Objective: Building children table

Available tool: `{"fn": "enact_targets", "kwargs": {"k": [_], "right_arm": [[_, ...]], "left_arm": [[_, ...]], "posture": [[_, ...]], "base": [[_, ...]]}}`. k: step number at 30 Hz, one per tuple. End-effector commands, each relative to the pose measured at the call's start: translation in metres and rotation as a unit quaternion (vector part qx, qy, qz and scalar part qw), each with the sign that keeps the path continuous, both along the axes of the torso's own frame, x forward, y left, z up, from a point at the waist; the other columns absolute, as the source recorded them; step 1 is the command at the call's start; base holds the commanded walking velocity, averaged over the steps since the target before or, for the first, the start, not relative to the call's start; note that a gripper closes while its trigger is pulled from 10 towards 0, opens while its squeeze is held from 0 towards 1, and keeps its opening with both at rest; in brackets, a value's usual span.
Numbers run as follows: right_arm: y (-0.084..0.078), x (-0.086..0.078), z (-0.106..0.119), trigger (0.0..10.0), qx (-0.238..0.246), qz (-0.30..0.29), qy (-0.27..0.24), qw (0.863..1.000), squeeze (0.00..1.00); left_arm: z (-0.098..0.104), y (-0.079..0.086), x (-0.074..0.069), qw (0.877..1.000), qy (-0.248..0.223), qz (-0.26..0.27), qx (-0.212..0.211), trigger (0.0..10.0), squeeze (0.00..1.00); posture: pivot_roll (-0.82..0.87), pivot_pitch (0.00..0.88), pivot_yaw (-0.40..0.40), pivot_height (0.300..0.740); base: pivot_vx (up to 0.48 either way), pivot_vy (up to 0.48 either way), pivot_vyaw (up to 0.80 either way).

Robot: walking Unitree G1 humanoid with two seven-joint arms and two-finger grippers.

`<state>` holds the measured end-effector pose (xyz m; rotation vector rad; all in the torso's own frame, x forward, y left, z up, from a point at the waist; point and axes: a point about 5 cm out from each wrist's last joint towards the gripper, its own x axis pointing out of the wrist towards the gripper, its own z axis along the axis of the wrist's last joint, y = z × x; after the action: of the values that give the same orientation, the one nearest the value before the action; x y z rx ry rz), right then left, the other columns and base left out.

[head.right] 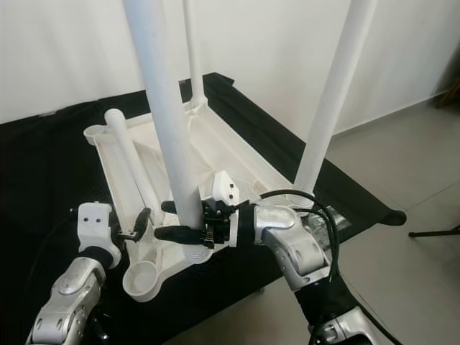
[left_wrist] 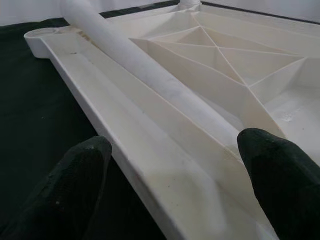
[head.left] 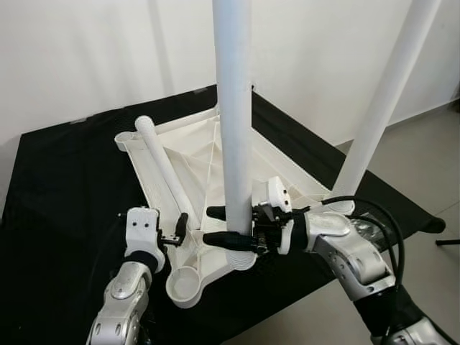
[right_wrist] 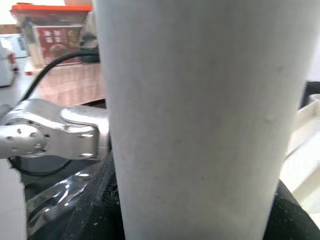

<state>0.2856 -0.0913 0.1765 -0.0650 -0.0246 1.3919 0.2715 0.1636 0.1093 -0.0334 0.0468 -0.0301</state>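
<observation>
A white plastic tabletop lies upside down on a black cloth. Two white legs stand upright in its corner sockets: one at the right and one at the far corner. My right gripper is shut on a third, near leg just above its free lower end, and that leg sits close up in the right wrist view. Another leg lies loose across the tabletop. My left gripper is open, its fingers straddling the tabletop's rim near the empty front-left socket.
The black-covered table ends close in front of me and at the right, with grey floor beyond. A white wall stands behind. A box with an orange lid sits on a surface behind my left arm.
</observation>
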Motion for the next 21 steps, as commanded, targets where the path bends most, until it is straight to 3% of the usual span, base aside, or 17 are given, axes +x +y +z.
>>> {"fn": "enact_targets", "kwargs": {"k": [1, 4, 21], "right_arm": [[-0.0014, 0.0029, 0.0054, 10.0, 0.011, -0.014, -0.015, 1.000, 0.00], [-0.0017, 0.0031, 0.0054, 10.0, 0.013, -0.018, -0.016, 1.000, 0.00], [-0.0054, 0.0098, 0.0042, 10.0, 0.031, -0.086, -0.024, 0.996, 0.00]], "left_arm": [[-0.0029, 0.0019, 0.0023, 1.000, 0.015, 0.005, -0.010, 10.0, 0.00], [-0.0020, 0.0022, 0.0034, 1.000, 0.015, 0.006, -0.010, 10.0, 0.00], [0.0016, -0.0027, 0.0069, 1.000, -0.001, -0.014, 0.012, 10.0, 0.00]], "posture": [[-0.05, 0.000, 0.053, 0.740], [-0.05, 0.000, 0.053, 0.740], [-0.05, 0.000, 0.067, 0.740]], "base": [[-0.480, 0.000, 0.00], [-0.480, 0.000, 0.00], [0.000, 0.000, 0.00]]}}
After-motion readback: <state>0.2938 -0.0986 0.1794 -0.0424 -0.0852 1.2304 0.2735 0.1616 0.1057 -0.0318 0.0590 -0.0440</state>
